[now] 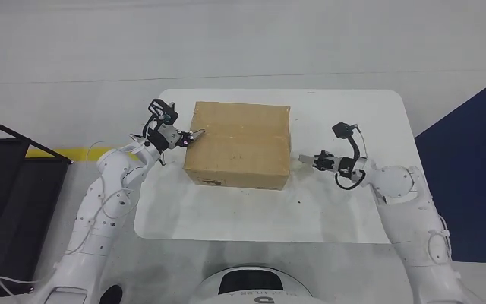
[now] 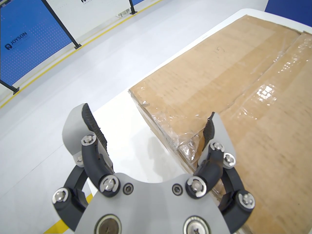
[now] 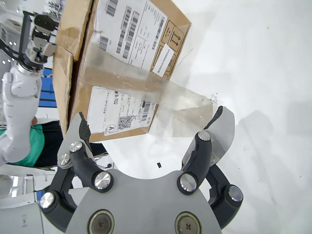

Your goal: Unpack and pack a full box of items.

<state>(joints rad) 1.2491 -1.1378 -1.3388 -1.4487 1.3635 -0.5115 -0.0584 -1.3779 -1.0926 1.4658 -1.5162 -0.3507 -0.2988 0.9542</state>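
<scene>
At the centre of the white table, the taped cardboard box sits closed. The left gripper is at its left end, jaws spread; the right gripper is beside its right end, jaws spread.

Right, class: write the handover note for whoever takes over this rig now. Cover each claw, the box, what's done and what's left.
Left claw: open, at the left end of the cardboard box, one finger over the taped top edge, gripping nothing.
Right claw: open, facing the box's labelled right end. A peeled strip of clear tape hangs loose towards it, not gripped.
Box: on the white table, flaps closed, tape along the top seam in place.
Done: end tape partly peeled.
Left: clear the seam tape, open the flaps, unpack, repack.
</scene>
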